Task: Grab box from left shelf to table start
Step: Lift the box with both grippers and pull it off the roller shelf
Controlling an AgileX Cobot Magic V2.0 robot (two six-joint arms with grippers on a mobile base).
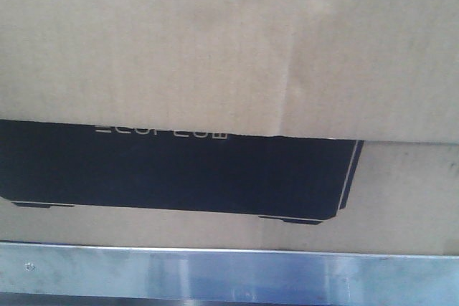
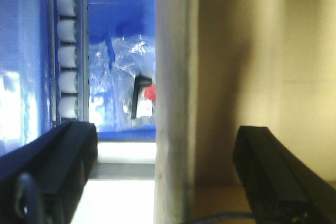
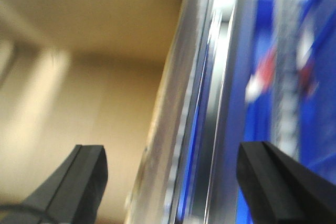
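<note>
Left gripper (image 2: pixel 165 132) and right gripper (image 3: pixel 170 153), jaws spread, flank the box (image 1: pixel 229 48).
Reaching step, with the shelf (image 1: pixel 229 274) beneath the box; the next move probably calls for squeezing its sides, then lifting.

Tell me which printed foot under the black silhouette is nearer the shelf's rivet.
The left foot on the box: it sits almost straight above the rivet in the shelf; the right foot lies far off.

Pale lettering (image 1: pixel 161 132), left of centre in the front view, reads ECOFLOW, though a cardboard edge cuts off its upper half. It stands on the black silhouette (image 1: pixel 172 173) printed on the box (image 1: pixel 229 48). Neither wrist view shows readable text
</note>
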